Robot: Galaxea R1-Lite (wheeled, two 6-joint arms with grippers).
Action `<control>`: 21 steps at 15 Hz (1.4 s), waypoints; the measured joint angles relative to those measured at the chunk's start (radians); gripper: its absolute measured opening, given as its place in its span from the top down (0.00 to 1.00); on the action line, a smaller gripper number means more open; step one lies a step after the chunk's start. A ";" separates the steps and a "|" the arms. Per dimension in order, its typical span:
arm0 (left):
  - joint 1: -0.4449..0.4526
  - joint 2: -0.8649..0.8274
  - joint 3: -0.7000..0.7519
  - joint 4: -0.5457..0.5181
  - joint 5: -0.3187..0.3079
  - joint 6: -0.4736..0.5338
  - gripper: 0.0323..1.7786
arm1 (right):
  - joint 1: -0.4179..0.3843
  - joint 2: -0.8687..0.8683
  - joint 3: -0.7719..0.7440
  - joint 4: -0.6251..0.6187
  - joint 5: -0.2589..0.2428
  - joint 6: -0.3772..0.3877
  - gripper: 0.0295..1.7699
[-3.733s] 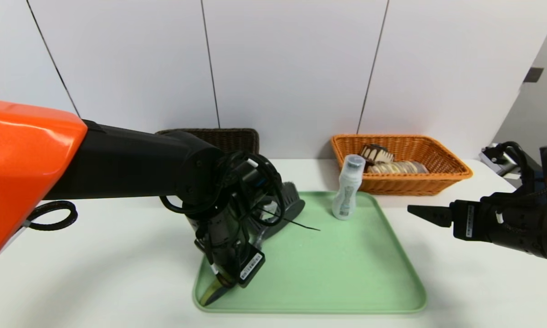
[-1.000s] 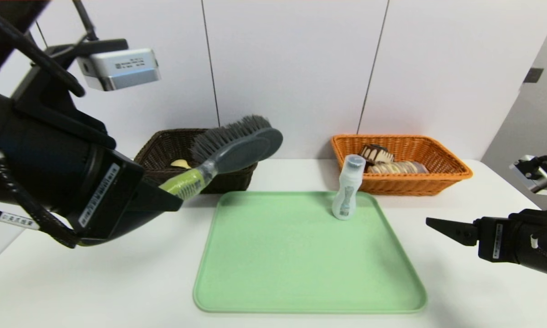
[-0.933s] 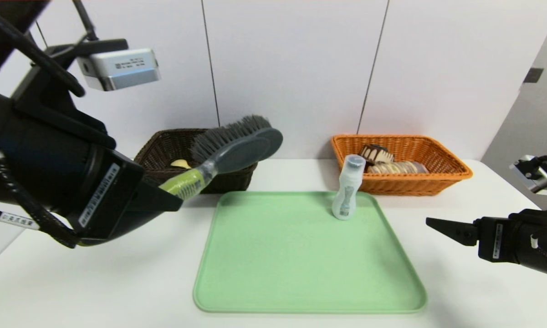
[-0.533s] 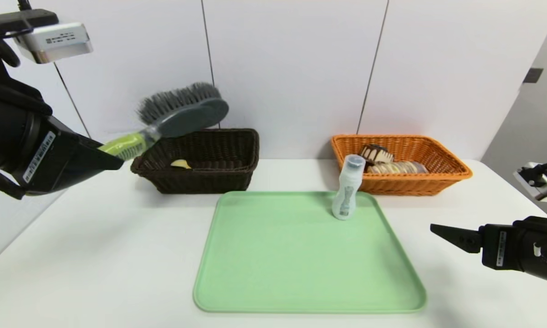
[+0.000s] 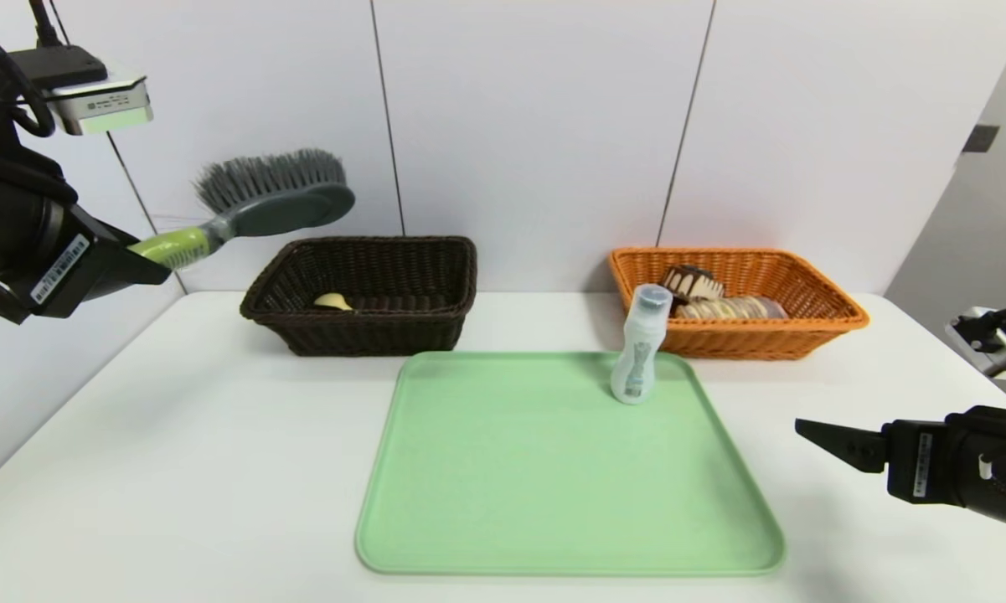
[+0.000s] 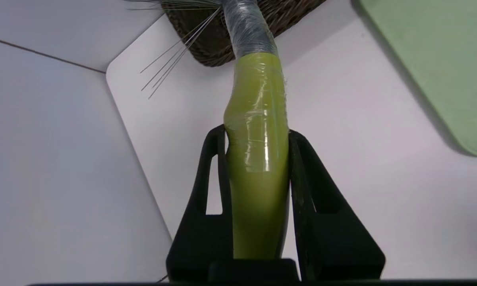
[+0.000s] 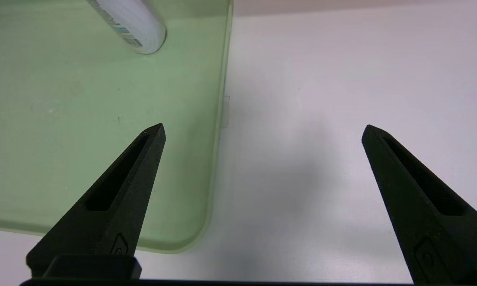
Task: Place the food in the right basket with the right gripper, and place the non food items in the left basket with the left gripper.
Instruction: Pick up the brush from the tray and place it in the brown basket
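1. Landmark: green tray (image 5: 570, 502) in the middle of the white table (image 5: 176, 469).
2. Left tool (image 6: 256, 135) is raised high, up and left of the tray and left of the dark basket (image 5: 360, 331). Its jaws are clamped on the green handle of the brush (image 5: 272, 201).
3. The brush is in the air, bristles pointing up. Its grey head is above and left of the tray, over the near-left corner area of the dark basket, not touching it.
4. The dark basket sits just behind the tray's far-left corner. The yellow bowl of a spoon (image 5: 332, 301) shows inside it.
5. White bottle (image 5: 639, 345) stands on the tray near its far-right corner, leaning slightly. In the right wrist view its base (image 7: 132, 28) rests on the tray floor.
6. Orange basket (image 5: 829, 322) sits just behind the tray's far-right corner. It holds the cake wedge (image 5: 692, 283) and the braided loaf (image 5: 733, 308), lying side by side.
7. Right tool (image 7: 262, 131) is low over the table, right of the tray's near-right part. Its jaws are wide apart and hold nothing. One tip is over the tray edge, the other over bare table.
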 joint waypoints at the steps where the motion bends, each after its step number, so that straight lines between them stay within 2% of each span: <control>1: 0.029 0.007 0.000 -0.011 -0.002 0.033 0.77 | 0.000 0.000 0.012 -0.001 -0.002 0.000 0.03; 2: 0.054 0.014 0.000 -0.028 -0.016 0.064 0.77 | 0.000 0.000 0.023 -0.002 -0.004 0.000 0.03; 5: 0.125 0.032 0.000 -0.044 -0.134 0.161 0.77 | 0.000 -0.005 0.039 -0.001 -0.011 0.001 0.03; 7: 0.157 0.046 0.000 -0.044 -0.180 0.240 0.77 | 0.000 -0.009 0.042 -0.002 -0.020 0.001 0.03; 11: 0.168 0.084 -0.004 -0.056 -0.196 0.340 0.77 | 0.000 -0.015 0.064 -0.001 -0.032 0.001 0.03; 13: 0.168 0.119 -0.007 -0.105 -0.201 0.370 0.77 | 0.000 -0.024 0.091 -0.002 -0.054 0.000 0.03; 15: 0.171 0.158 -0.010 -0.166 -0.231 0.422 0.77 | 0.000 -0.037 0.104 -0.002 -0.056 -0.002 0.03; 21: 0.196 0.280 -0.013 -0.198 -0.317 0.607 0.77 | 0.000 -0.042 0.101 -0.005 -0.055 -0.003 0.03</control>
